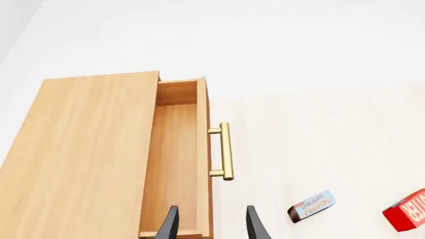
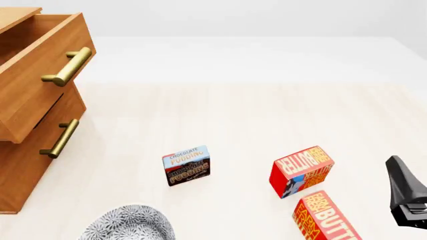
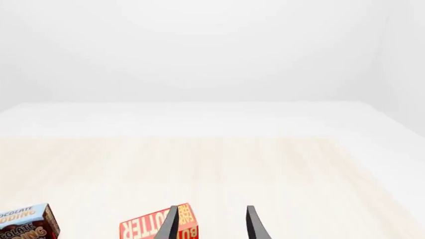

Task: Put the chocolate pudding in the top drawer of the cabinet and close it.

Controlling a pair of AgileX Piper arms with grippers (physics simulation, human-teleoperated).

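Two butter boxes point(image 2: 301, 171) and the chocolate pudding point(image 2: 186, 165) are seen standing on the table point(image 2: 220, 115), a pale, faintly grained wood surface ringed by a white border and closed in by plain white walls. The pudding box rests near the table's front, well apart from the cabinet point(image 2: 27, 165) at the left, whose top drawer point(image 2: 40, 82) is pulled out. A patterned grey plate point(image 2: 130, 224) is cut off by the front edge. The left gripper point(image 1: 211, 221) is held open and empty above the drawer's front edge; the right gripper point(image 3: 211, 221) is likewise spread, holding nothing.
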